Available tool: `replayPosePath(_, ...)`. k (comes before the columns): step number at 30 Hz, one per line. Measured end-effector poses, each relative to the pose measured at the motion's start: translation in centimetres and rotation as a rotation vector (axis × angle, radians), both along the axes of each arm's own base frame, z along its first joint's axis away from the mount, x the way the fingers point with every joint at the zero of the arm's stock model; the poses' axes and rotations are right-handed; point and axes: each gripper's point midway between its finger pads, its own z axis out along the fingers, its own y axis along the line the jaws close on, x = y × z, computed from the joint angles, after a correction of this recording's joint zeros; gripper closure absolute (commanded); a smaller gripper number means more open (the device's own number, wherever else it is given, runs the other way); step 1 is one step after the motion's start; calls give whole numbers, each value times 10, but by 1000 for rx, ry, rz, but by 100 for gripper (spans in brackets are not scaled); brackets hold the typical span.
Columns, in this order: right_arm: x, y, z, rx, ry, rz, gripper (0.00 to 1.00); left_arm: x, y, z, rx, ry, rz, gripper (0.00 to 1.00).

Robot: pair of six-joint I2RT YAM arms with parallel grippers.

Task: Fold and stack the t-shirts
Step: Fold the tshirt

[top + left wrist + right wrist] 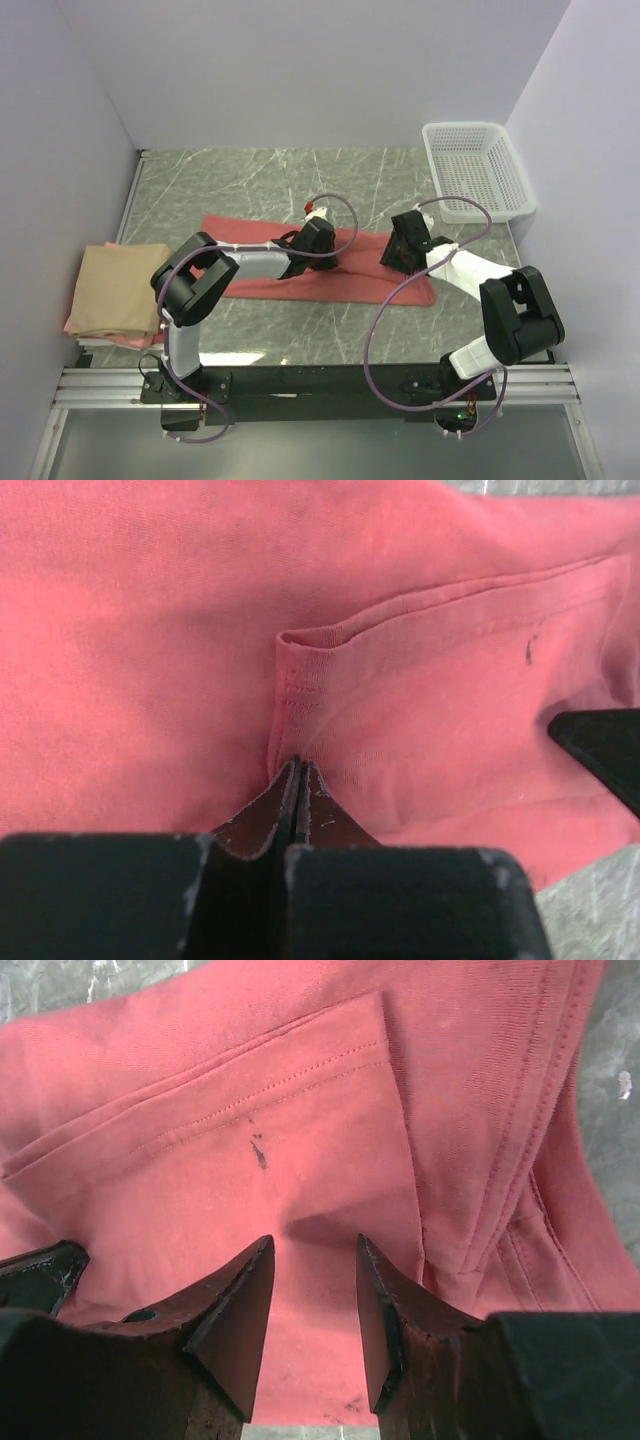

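Salmon-red t-shirt (340, 284) lies flat mid-table, its long axis running left to right. Both arms reach forward with elbows bent and wrists tipped down onto it. Only the wrist views show the jaws: the left gripper (298, 772) is pressed together at a sleeve hem, while the right gripper (315, 1270) stands apart over a folded edge. A folded tan-beige t-shirt (120, 285) sits far left.

We see a green marble table (260, 180). A red shirt (350, 285) lies spread flat across its middle. At the left edge a pink shirt (110, 338) carries a folded tan shirt (120, 288). A white basket (460, 128) sits in the far right corner.
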Motion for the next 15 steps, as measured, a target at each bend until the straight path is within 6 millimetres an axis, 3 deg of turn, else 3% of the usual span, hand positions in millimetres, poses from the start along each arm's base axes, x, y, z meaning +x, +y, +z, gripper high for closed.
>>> replayPosePath(9, -2, -4, -5, 7, 3, -13, 55, 1, -3, 1, -37, 5, 22, 98)
replayPosePath(13, -1, -5, -5, 6, 4, -17, 54, 1, -3, 2, -28, 12, 21, 86)
replayPosePath(15, -1, -6, -5, 6, 4, -19, 54, 2, -4, 5, -18, 13, 14, 74)
